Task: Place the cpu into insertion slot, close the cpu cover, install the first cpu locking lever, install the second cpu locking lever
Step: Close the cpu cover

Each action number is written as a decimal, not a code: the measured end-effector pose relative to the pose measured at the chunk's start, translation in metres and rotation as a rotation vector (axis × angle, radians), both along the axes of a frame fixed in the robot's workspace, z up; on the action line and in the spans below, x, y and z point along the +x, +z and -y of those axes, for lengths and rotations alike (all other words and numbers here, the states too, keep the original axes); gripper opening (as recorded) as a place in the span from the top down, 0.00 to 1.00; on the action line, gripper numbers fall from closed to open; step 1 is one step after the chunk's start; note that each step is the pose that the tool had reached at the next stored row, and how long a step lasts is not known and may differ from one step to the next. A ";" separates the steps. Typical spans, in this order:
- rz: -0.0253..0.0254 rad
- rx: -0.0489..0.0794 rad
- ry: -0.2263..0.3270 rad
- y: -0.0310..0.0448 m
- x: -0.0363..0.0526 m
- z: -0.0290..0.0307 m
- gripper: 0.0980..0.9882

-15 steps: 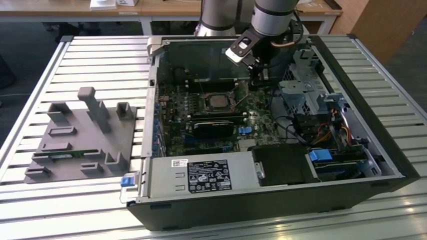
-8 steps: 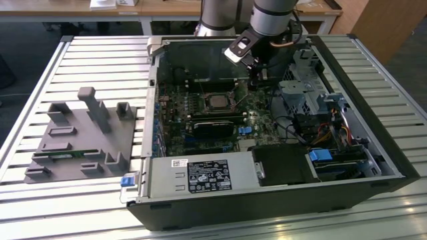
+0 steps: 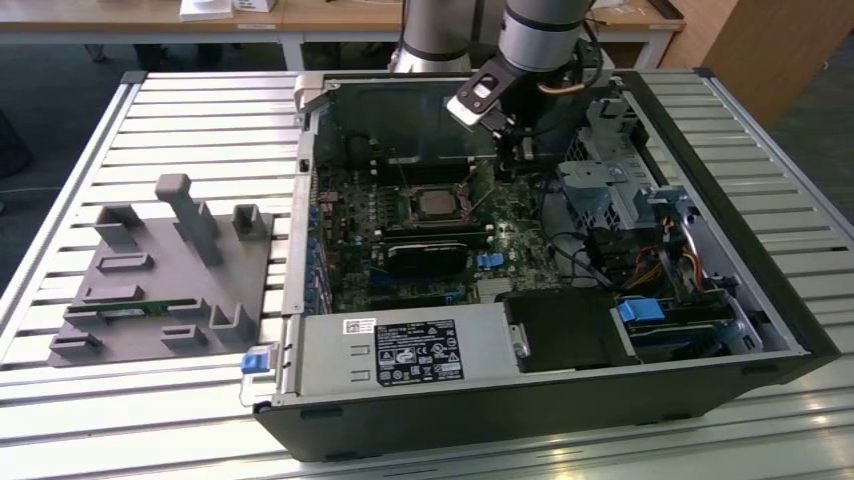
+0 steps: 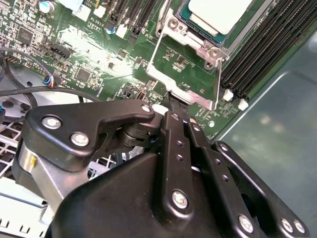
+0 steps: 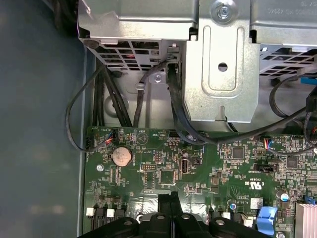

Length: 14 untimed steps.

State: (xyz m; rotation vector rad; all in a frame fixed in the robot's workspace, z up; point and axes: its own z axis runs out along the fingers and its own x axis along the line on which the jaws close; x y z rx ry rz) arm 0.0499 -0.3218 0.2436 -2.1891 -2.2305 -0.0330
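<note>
cpu (image 3: 434, 204) in socket (image 4: 212, 51) | hand (image 3: 509, 168) just beside — exterior view's right

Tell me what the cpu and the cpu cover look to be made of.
The cpu: metal top, likely plated, dull pale silver-grey, matte with soft glare. The cpu cover: thin stamped sheet metal, probably steel, bright silvery, with shiny bent edges.

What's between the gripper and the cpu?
The cover, swung open: its frame spans from the gripper towards the cpu, with the board showing through its opening. Seen in the second wrist view.
</note>
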 end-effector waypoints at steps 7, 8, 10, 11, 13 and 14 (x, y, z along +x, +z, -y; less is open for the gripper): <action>0.0000 0.000 0.000 0.0000 -0.0014 0.0000 0.99; 0.0000 0.000 0.000 0.0000 -0.0016 0.0000 0.99; 0.0000 0.000 0.000 0.0000 -0.0020 0.0000 0.99; 0.0000 0.000 0.000 0.0000 -0.0021 0.0000 0.99; 0.0000 0.000 0.000 0.0000 -0.0023 0.0000 0.99; 0.0000 0.000 0.000 0.0000 -0.0025 0.0000 0.99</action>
